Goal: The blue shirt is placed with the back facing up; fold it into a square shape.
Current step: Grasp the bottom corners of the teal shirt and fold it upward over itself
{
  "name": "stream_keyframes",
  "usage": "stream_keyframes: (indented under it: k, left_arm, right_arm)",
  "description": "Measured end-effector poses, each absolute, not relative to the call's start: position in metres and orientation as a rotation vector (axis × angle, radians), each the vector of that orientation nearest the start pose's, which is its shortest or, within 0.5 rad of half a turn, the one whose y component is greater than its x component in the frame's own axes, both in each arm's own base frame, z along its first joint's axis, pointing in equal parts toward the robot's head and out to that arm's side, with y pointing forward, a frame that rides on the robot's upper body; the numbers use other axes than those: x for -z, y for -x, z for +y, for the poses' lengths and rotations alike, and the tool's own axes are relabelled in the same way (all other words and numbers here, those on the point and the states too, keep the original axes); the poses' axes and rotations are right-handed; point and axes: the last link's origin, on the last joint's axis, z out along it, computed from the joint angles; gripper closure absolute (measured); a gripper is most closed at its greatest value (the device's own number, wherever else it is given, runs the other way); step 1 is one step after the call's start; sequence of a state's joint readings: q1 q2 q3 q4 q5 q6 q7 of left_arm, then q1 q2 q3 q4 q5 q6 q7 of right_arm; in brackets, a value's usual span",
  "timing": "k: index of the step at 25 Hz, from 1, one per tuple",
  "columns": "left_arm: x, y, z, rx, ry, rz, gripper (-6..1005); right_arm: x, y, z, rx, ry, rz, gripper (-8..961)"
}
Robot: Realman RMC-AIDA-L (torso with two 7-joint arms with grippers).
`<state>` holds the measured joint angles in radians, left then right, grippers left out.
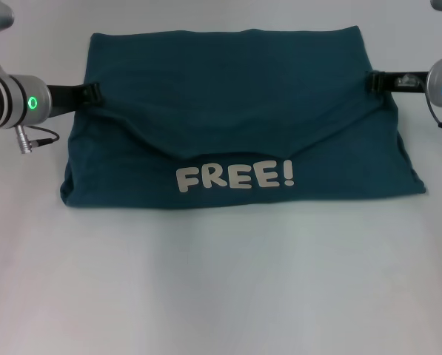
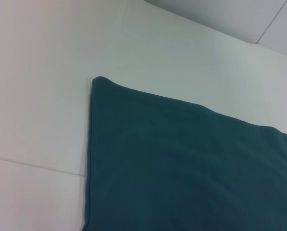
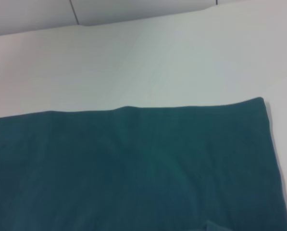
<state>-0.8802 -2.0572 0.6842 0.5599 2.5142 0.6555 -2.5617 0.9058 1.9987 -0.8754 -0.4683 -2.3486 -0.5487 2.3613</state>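
Slippage is the risk: the blue shirt [image 1: 235,118] lies mid-frame on the tabletop [image 1: 221,296], folded with "FREE!" showing, left claw [image 1: 93,92] and right claw [image 1: 372,80] each apparently pinching a side edge, so uneven pulling could skew the fold.

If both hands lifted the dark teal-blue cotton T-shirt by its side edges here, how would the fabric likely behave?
The dark teal-blue cotton T-shirt would probably go floppy: its folded flap already sags in a curve above the white "FREE!" lettering. The layers likely shift apart, lying loosely stacked. It looks light, draping flat on the white table.
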Motion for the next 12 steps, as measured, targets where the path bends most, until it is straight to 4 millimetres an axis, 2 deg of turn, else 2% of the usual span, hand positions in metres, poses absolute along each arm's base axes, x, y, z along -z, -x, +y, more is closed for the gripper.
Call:
stream_keyframes:
  k: [12]
  left_arm:
    - [-0.0161,0.2462,0.4771,0.344,1.822,-1.409,976]
  right_arm:
    - [-0.0236,-0.2373,0.4928,-0.264,1.929,1.175,755]
